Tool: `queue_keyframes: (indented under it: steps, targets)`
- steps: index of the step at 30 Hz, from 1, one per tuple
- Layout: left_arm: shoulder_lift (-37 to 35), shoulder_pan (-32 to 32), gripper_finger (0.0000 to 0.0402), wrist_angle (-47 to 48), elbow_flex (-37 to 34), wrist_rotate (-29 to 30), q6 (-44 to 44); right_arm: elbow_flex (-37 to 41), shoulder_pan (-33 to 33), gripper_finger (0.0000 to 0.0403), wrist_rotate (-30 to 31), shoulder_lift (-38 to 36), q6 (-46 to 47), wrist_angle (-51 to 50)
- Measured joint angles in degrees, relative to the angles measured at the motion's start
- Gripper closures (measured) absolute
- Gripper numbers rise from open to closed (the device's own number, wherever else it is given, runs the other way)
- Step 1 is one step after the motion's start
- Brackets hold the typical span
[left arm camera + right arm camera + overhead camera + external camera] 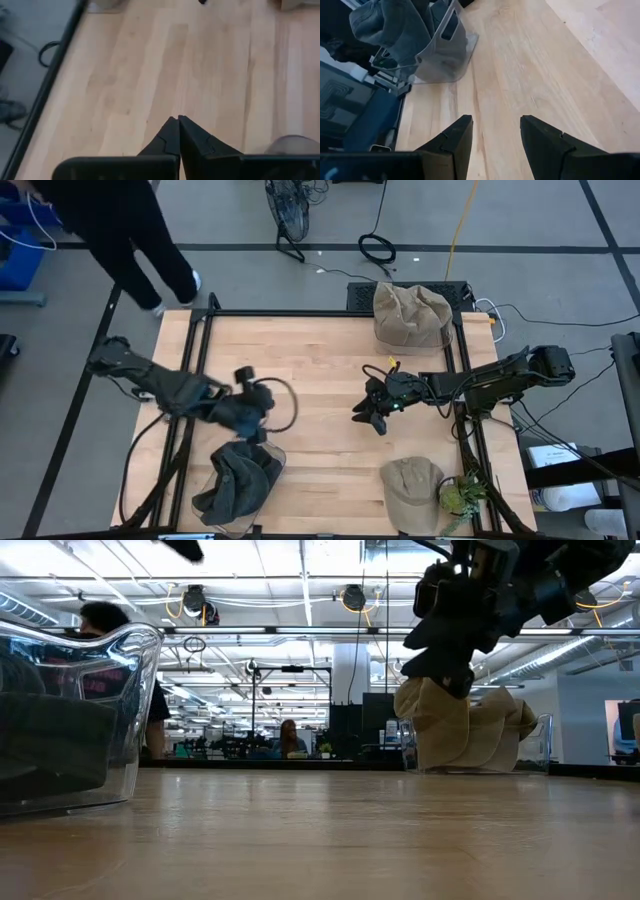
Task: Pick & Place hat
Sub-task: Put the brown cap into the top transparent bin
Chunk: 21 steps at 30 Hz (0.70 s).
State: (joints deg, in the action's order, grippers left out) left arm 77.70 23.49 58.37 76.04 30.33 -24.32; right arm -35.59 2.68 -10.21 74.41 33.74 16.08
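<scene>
You had the right gripper [372, 412] hanging over the middle of the desk [320, 360], its fingers [454, 139] spread apart with nothing between them (the right wrist view showed bare wood in the gap); the left gripper [250, 412] sat above the near-left part of the desk, just beside the clear bin [236, 490], its fingers [170, 137] pressed together and holding nothing.

The dark hat [232, 480] lay slumped in that clear bin at the near-left edge, so I judged that hat as already placed; of the two tan hats, the crumpled one sat in a second clear bin at the far right edge and one tan cap [412, 492] was left out on the desk at the near right edge beside a small green plant [460, 498]; neither was touched by a gripper.

The step in hand looked to be the reach between hats, with neither arm yet committed to a grasp; the open right gripper was the likelier one for the next pick, since the tan cap lay on its side; you would have needed to swing it out over the cap, lower it onto a fold or brim the fingers could pinch, then close; soft cloth may slip, so a deep bite would have served better than a grab at the edge.

A person [120, 230] stood past the desk's far-left corner.
</scene>
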Motion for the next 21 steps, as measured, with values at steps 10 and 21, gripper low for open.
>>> queue_keyframes:
  steps: [10, 21]
  targets:
    - [-3.81, -12.09, 0.0399, -24.98, -16.13, -4.12, 8.42, 0.00, -1.45, 0.0252, 10.36, 0.00, -3.56, 1.51]
    - [-24.23, -20.54, 0.0400, -53.10, -40.70, -19.97, 21.53, -3.38, -4.41, 0.0252, 8.78, -0.22, -13.12, 8.70]
